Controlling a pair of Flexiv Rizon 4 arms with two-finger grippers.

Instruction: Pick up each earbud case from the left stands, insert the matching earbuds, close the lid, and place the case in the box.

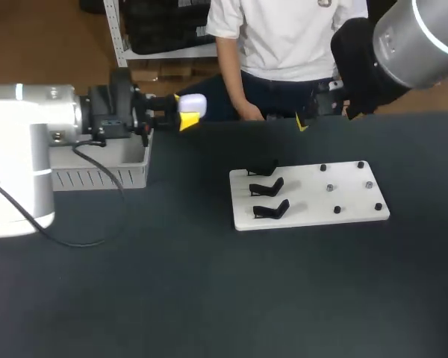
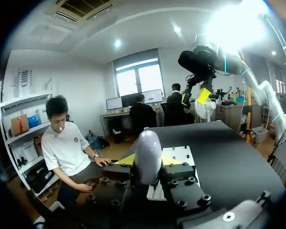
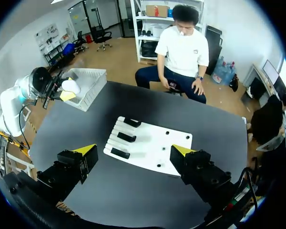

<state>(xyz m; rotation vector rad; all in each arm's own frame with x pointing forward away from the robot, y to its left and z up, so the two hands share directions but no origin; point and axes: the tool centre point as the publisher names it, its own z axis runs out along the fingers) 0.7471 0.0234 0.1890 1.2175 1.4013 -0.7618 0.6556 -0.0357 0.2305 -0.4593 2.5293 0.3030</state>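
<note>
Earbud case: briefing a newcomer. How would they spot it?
On the dark table, find the grey box at the left. Beside it the left gripper is shut on the earbud case: the only smooth white rounded thing, unlike the black stands on the board.

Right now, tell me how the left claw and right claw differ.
The left claw is shut on a white earbud case; the right claw is open and empty. The left claw is beside the box; the right claw faces the white board. Both have yellow tips.
</note>
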